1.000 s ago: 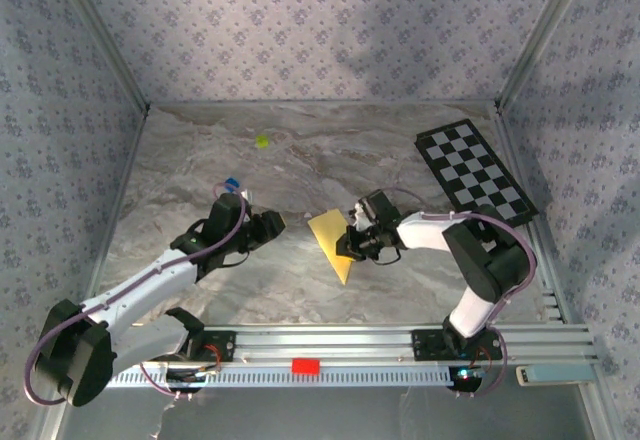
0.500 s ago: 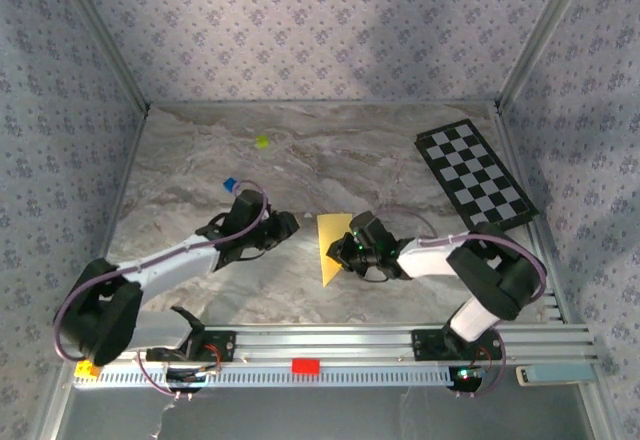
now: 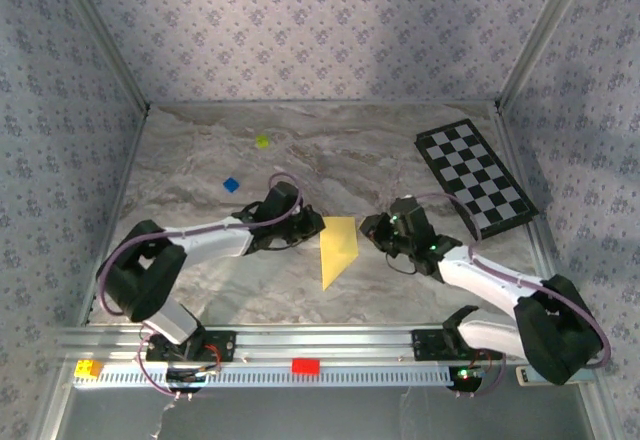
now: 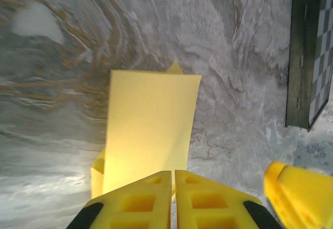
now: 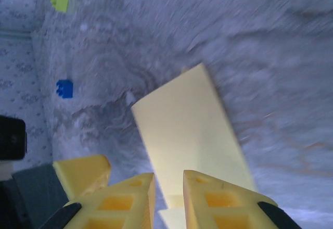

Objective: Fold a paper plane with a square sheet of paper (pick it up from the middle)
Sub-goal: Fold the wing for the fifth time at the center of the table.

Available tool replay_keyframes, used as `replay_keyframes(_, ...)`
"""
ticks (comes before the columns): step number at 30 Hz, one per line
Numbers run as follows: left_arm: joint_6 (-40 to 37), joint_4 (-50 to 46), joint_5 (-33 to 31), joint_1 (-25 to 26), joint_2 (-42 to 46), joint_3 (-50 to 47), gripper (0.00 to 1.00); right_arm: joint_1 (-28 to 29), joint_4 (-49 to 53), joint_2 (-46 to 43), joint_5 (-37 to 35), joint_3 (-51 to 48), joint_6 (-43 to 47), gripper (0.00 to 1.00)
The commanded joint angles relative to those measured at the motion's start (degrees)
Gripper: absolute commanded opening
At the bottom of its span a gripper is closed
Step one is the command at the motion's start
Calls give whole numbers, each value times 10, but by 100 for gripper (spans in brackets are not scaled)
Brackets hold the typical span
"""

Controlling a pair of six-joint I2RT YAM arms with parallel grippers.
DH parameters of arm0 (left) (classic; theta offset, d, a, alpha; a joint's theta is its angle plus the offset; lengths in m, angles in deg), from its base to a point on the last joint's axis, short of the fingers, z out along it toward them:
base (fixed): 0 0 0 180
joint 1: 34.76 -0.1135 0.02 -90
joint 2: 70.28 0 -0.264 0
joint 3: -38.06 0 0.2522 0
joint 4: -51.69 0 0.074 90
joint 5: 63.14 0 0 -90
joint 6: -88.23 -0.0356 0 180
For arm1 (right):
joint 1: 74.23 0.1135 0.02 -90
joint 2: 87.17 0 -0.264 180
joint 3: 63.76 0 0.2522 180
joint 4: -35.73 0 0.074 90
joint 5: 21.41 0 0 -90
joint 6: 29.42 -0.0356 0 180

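Note:
The yellow paper (image 3: pixel 338 248) lies flat on the marble table, folded into a slim dart with its point toward the near edge. My left gripper (image 3: pixel 316 228) is at the paper's left edge. In the left wrist view its fingers (image 4: pixel 148 198) are pressed together, shut, over the near edge of the paper (image 4: pixel 148 119). I cannot tell whether they pinch a layer. My right gripper (image 3: pixel 369 228) is just right of the paper. In the right wrist view it (image 5: pixel 169 179) stands slightly open, with the paper (image 5: pixel 190 135) lying below the gap, apart from the fingers.
A black-and-white checkered board (image 3: pixel 475 178) lies at the back right, also in the left wrist view (image 4: pixel 312 57). A yellow-green block (image 3: pixel 262 141) and a blue block (image 3: pixel 231 184) sit at the back left. Metal frame rails run along the near edge.
My left arm reached right to the paper's edge and its jaws closed. My right gripper let go of the paper, opened a little and drew back right. The paper now lies flat.

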State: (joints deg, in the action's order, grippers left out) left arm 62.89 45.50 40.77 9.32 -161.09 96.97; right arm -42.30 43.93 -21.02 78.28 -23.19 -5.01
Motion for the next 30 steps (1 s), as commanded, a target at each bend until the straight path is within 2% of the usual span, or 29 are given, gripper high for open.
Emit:
replay_keyframes(1,10,19,16,18,-27,26,9,-25,56,-15,72,-7,86,22)
replay_keyframes(5,11,5,16,30,-55,39,10,-28,59,-9,91,2,106,21)
replay_keyframes(17,-9,-26,-9,24,-85,36,9,-30,37,73,145,27,127,21)
replay_keyframes(23,-9,-20,-13,16,-95,8,8,-36,47,120,170,45,144,25)
replay_keyframes(30,-3,32,6,8,-97,-52,6,-52,57,160,189,59,157,31)
